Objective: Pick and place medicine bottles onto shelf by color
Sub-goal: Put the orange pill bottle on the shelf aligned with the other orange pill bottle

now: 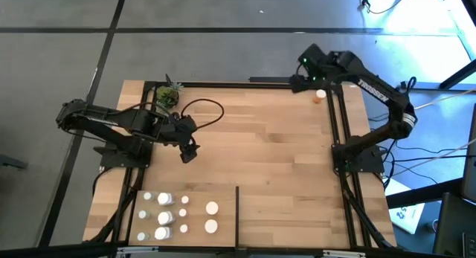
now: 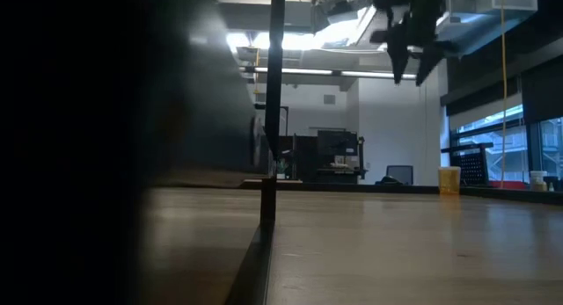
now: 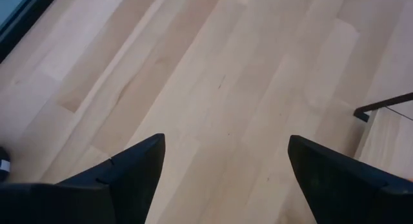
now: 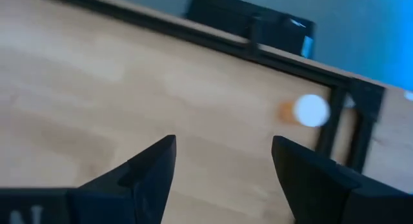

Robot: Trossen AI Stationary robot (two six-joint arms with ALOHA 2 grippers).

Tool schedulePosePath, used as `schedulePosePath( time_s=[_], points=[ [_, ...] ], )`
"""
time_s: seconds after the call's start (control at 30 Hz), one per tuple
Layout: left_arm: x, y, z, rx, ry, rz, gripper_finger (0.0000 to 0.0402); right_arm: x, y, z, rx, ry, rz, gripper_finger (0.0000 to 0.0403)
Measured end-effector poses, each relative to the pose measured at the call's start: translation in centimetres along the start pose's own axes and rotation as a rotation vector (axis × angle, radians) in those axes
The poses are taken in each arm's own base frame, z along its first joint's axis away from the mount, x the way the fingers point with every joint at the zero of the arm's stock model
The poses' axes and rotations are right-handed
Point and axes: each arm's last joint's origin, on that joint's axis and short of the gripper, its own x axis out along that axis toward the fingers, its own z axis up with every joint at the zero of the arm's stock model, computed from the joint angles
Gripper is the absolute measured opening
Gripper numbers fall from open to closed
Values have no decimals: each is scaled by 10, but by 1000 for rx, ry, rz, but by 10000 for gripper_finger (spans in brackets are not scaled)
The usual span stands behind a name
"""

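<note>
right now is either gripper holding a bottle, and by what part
Nothing is held. The left gripper and the right gripper are both open over bare wood; the orange bottle lies apart near the corner.

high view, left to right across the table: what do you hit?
left gripper, open over bare wood → black divider strip → right gripper, open at the far edge → orange bottle near the far right corner. Plant and bottle cluster left out: they overlap the left arm's span.

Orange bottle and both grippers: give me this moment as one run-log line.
left gripper: open, empty, above bare wood | right gripper: open, empty, near far corner | orange bottle: beside right gripper, not held
</note>
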Motion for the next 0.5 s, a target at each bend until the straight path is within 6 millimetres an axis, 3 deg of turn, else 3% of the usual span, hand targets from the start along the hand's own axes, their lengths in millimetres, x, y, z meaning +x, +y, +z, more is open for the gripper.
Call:
schedulePosePath(
  time_s=[0.23, 0.5],
  points=[
    [0, 0, 0, 0, 0, 1, 322, 42, -18, 23, 92, 127, -91, 257],
    [0, 0, 0, 0, -1, 2, 322, 98, -31, 42, 35, 266, -183, 257]
  ],
)
